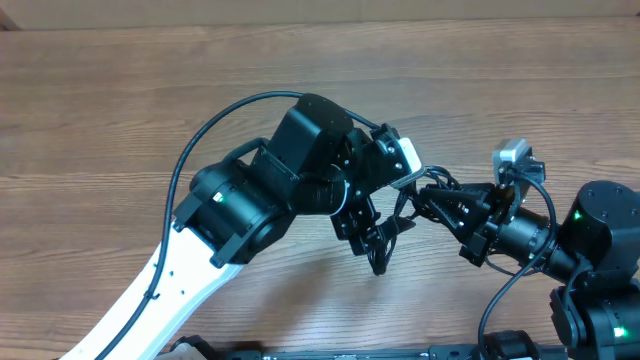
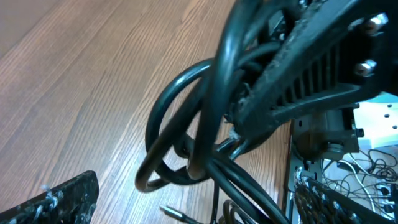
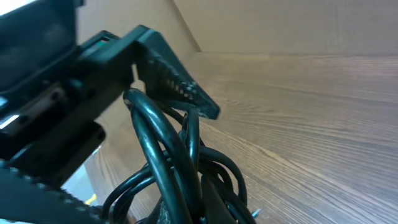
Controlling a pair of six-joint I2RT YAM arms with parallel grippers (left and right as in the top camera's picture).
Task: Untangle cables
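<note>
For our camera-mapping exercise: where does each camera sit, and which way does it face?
Overhead: above the table, facing down; left gripper and right gripper show.
Left wrist: on the left arm, facing the cables; its own finger shows.
Right wrist: on the right arm, facing the cables; own fingers unclear.
Shared: both wrist views show the cables.

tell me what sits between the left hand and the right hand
The tangled cables fill the gap between the left hand and the right hand. The overhead view shows this best.
</note>
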